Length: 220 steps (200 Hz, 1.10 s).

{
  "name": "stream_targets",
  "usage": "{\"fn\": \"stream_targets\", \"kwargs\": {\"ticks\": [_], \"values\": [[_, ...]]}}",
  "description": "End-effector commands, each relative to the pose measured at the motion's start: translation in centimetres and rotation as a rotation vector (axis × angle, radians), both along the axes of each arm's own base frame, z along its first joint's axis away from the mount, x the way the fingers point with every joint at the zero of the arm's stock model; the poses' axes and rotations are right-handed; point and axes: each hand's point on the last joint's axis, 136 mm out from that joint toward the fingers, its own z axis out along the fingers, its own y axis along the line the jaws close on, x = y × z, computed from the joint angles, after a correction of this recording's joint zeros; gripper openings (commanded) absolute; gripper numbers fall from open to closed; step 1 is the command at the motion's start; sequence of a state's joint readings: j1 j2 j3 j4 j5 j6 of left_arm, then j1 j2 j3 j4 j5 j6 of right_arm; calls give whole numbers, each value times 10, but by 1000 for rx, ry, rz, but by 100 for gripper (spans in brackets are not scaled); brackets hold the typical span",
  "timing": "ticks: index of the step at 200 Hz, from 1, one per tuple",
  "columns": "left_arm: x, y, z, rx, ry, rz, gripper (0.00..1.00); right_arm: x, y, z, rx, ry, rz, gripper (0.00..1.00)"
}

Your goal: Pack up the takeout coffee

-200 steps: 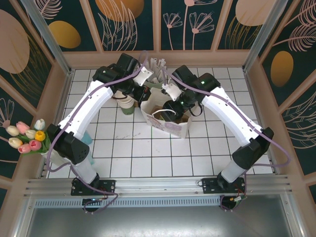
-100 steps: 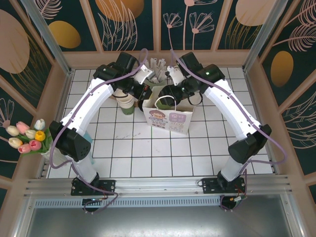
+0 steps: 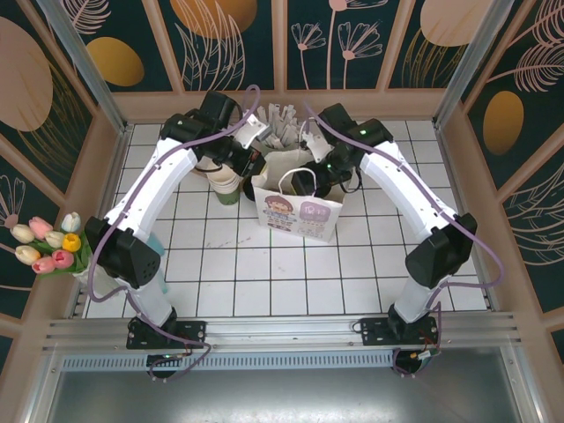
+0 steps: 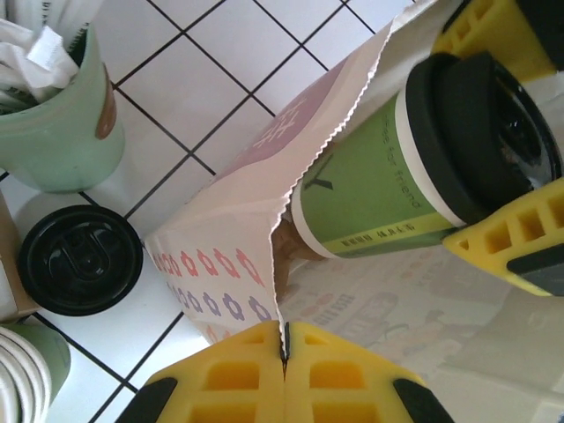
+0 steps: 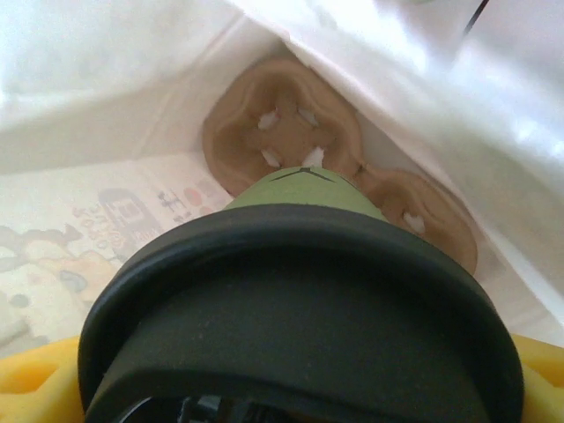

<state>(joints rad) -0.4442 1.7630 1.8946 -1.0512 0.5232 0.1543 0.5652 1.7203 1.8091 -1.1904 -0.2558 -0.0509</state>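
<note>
From above, the left arm (image 3: 150, 211) reaches far back from its base and bends in toward the middle. The right arm (image 3: 414, 194) does the same from the other side. Both meet at a white paper bag (image 3: 300, 211) that stands upright on the worktop (image 3: 264, 282). The worktop is white tiles with dark lines, and around it are wooden rails and dark walls painted with leaves and flowers. A bunch of tulips (image 3: 48, 242) sits at the left edge, and a stack of cream cups (image 3: 226, 181) stands just beside the bag. A second ago the bag leaned over and the right arm reached less far back. Now the bag is straight, with its picture side facing the near edge, and the left arm has hardly moved. In the left wrist view, the left gripper (image 4: 284, 352) has its yellow fingers pressed together on the zigzag top edge of the bag. Past that edge is the takeout coffee (image 4: 370, 181), tilted, with its lower end down inside the bag's mouth. The right gripper (image 4: 489, 141) is clamped on its black lid end, one yellow finger on each side. A pale green cup (image 4: 53, 132) full of white sticks and a round black lid (image 4: 79, 260) stand on the tiles beside the bag. In the right wrist view, the coffee's lid is close up, and the cup points down at a brown cup tray (image 5: 282, 132) on the bag's floor. Whether the cup touches the tray cannot be told.
</note>
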Motion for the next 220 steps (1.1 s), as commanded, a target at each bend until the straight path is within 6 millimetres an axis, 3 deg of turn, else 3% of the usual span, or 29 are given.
{"fn": "stream_targets", "kwargs": {"ticks": [1,9,17,39,55,81,106,145,186,220], "values": [[2,9,25,-46,-64,6,0,-21,0,-9,-47,29,74,55],[2,9,28,-73,-58,-3,0,-29,7,-8,-37,26,106,55],[-4,12,44,-107,-83,-6,0,-36,12,-8,-27,33,133,55],[0,17,53,-148,-102,7,0,-49,19,-18,-46,65,178,54],[3,16,49,-151,-79,20,0,-52,29,-15,-16,76,197,54],[-1,12,34,-166,0,22,0,-41,46,13,107,54,150,54],[-14,15,33,-190,-33,0,22,-36,39,20,117,62,86,55],[-56,7,98,-376,-287,-208,64,-32,20,6,55,119,-10,55],[-87,7,127,-505,-615,-351,82,-26,26,7,81,127,-28,55],[-103,-7,139,-572,-767,-419,84,-22,25,4,67,132,-43,55]]}}
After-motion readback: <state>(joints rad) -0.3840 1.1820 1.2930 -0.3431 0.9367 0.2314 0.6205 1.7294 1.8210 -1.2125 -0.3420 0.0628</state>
